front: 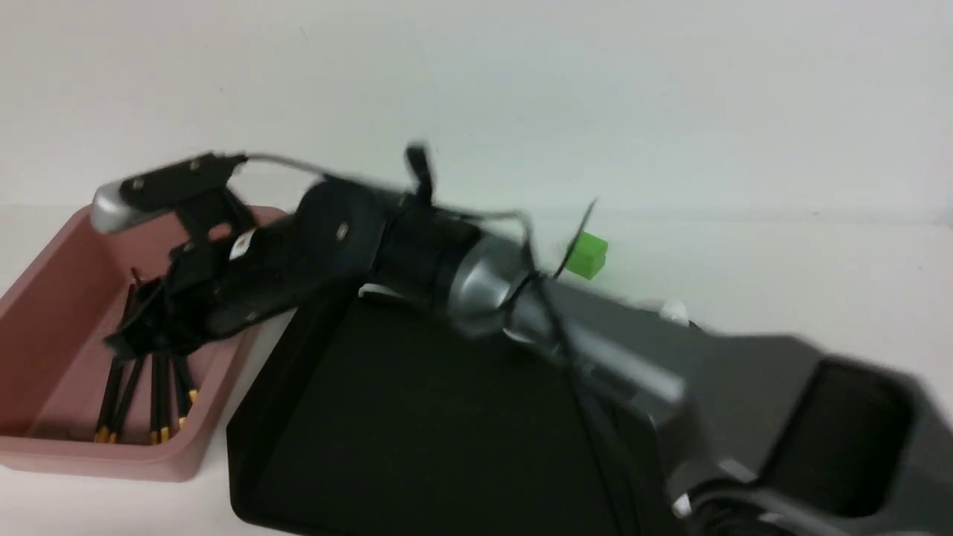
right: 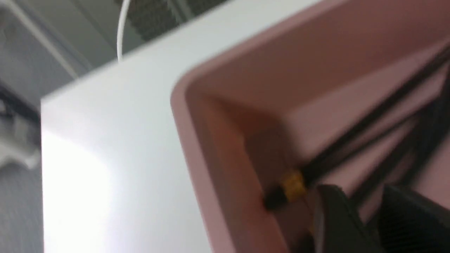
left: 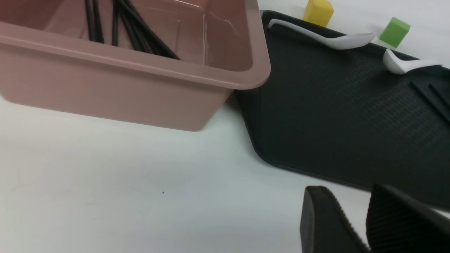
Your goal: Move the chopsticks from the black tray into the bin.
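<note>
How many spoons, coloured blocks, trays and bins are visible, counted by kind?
White spoons: 2
Coloured blocks: 2, one yellow, one green
Black tray: 1
Pink bin: 1
Total: 6

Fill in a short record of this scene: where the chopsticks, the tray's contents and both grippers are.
Chopsticks: several in the bin, gold ends toward its near wall.
Black tray: two white spoons along its far edge.
Right gripper: over the bin, above the chopsticks; blurred, grip unclear.
Left gripper: open, empty, beside the tray.
</note>
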Controlling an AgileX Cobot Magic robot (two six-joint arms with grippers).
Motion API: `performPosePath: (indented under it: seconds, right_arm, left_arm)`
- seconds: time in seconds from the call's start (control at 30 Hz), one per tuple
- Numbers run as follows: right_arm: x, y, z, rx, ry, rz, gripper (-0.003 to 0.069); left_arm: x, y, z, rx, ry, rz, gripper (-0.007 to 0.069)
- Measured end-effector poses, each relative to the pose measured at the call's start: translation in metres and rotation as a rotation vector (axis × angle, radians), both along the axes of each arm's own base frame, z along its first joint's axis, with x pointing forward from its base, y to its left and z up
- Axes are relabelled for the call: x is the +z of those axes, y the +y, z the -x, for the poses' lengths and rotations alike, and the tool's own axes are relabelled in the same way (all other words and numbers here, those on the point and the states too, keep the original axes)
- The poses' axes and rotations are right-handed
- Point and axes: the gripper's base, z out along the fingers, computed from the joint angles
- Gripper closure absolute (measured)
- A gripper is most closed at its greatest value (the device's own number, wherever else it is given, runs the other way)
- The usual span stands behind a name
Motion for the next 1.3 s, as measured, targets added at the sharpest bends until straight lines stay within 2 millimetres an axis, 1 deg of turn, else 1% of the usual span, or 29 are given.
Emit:
performPosePath:
  seconds: [0.1, 0.13, 0.17, 0.23, 0.3, 0.33, 0.37, 0.4, 0.5, 0.53, 0.57, 0.6, 0.67, 0.7, 0.77, 0.8, 0.83, 0.87, 0.93, 0.97, 1.0, 1.03, 1.07, 1.1, 1.13, 1.17, 1.2, 1.23, 1.3]
  right_arm:
    - [0.048, -0.029, 0.006, 0.009, -0.028, 0.055, 0.0531]
    - [0.054, -0.034, 0.006, 0.011, -0.031, 0.074, 0.0539]
    - [0.085, -0.055, 0.013, 0.006, -0.05, 0.101, 0.0567]
    - [0.114, -0.074, 0.021, -0.002, -0.075, 0.114, 0.0589]
    - [0.152, -0.107, 0.034, -0.02, -0.106, 0.151, 0.0616]
    - [0.166, -0.121, 0.039, -0.033, -0.121, 0.17, 0.0627]
    - [0.189, -0.144, 0.051, -0.055, -0.159, 0.2, 0.0642]
    - [0.204, -0.161, 0.057, -0.087, -0.194, 0.213, 0.065]
    - [0.236, -0.202, 0.07, -0.206, -0.27, 0.234, 0.0658]
    - [0.249, -0.22, 0.079, -0.259, -0.298, 0.236, 0.0658]
    - [0.257, -0.235, 0.086, -0.305, -0.319, 0.245, 0.0658]
    - [0.262, -0.248, 0.092, -0.344, -0.337, 0.259, 0.0658]
    - [0.273, -0.274, 0.111, -0.412, -0.364, 0.272, 0.0658]
    - [0.276, -0.289, 0.124, -0.446, -0.382, 0.293, 0.0658]
    - [0.275, -0.314, 0.15, -0.486, -0.4, 0.328, 0.0658]
    - [0.268, -0.325, 0.161, -0.502, -0.393, 0.355, 0.0658]
    - [0.268, -0.335, 0.175, -0.518, -0.394, 0.348, 0.0658]
    - [0.259, -0.348, 0.192, -0.539, -0.375, 0.348, 0.0658]
    - [0.245, -0.363, 0.212, -0.568, -0.337, 0.344, 0.0657]
    - [0.229, -0.375, 0.228, -0.592, -0.308, 0.327, 0.0657]
    - [0.217, -0.381, 0.238, -0.608, -0.298, 0.304, 0.0657]
    - [0.199, -0.389, 0.25, -0.633, -0.301, 0.247, 0.0657]
    - [0.186, -0.393, 0.257, -0.65, -0.314, 0.199, 0.0657]
    - [0.166, -0.398, 0.265, -0.668, -0.34, 0.123, 0.0657]
    - [0.152, -0.4, 0.269, -0.674, -0.358, 0.074, 0.0657]
    - [0.132, -0.4, 0.271, -0.675, -0.365, 0.049, 0.0657]
    - [0.12, -0.403, 0.275, -0.677, -0.402, -0.008, 0.0657]
    - [0.097, -0.402, 0.276, -0.674, -0.409, -0.024, 0.0657]
    - [0.07, -0.403, 0.278, -0.67, -0.444, -0.07, 0.0657]
  left_arm:
    - [0.0, 0.0, 0.0, 0.0, 0.0, 0.0, 0.0411]
    - [0.0, 0.0, 0.0, 0.0, 0.0, 0.0, 0.041]
    - [0.0, 0.0, 0.0, 0.0, 0.0, 0.0, 0.0408]
    - [0.0, 0.0, 0.0, 0.0, 0.0, 0.0, 0.0407]
    - [0.0, 0.0, 0.0, 0.0, 0.0, 0.0, 0.0406]
    - [0.0, 0.0, 0.0, 0.0, 0.0, 0.0, 0.0406]
    - [0.0, 0.0, 0.0, 0.0, 0.0, 0.0, 0.0406]
    - [0.0, 0.0, 0.0, 0.0, 0.0, 0.0, 0.0406]
    - [0.0, 0.0, 0.0, 0.0, 0.0, 0.0, 0.0406]
    - [0.0, 0.0, 0.0, 0.0, 0.0, 0.0, 0.0405]
    - [0.0, 0.0, 0.0, 0.0, 0.0, 0.0, 0.0404]
    - [0.0, 0.0, 0.0, 0.0, 0.0, 0.0, 0.0405]
    - [0.0, 0.0, 0.0, 0.0, 0.0, 0.0, 0.0405]
    - [0.0, 0.0, 0.0, 0.0, 0.0, 0.0, 0.0405]
    - [0.0, 0.0, 0.0, 0.0, 0.0, 0.0, 0.0405]
    - [0.0, 0.0, 0.0, 0.0, 0.0, 0.0, 0.0403]
    - [0.0, 0.0, 0.0, 0.0, 0.0, 0.0, 0.0403]
    - [0.0, 0.0, 0.0, 0.0, 0.0, 0.0, 0.0403]
    - [0.0, 0.0, 0.0, 0.0, 0.0, 0.0, 0.0402]
    - [0.0, 0.0, 0.0, 0.0, 0.0, 0.0, 0.0402]
    - [0.0, 0.0, 0.0, 0.0, 0.0, 0.0, 0.0402]
    - [0.0, 0.0, 0.0, 0.0, 0.0, 0.0, 0.0402]
    - [0.0, 0.0, 0.0, 0.0, 0.0, 0.0, 0.04]
    - [0.0, 0.0, 0.0, 0.0, 0.0, 0.0, 0.0399]
    - [0.0, 0.0, 0.0, 0.0, 0.0, 0.0, 0.0398]
    - [0.0, 0.0, 0.0, 0.0, 0.0, 0.0, 0.0397]
    - [0.0, 0.0, 0.0, 0.0, 0.0, 0.0, 0.0396]
    - [0.0, 0.0, 0.0, 0.0, 0.0, 0.0, 0.0396]
    - [0.0, 0.0, 0.0, 0.0, 0.0, 0.0, 0.0396]
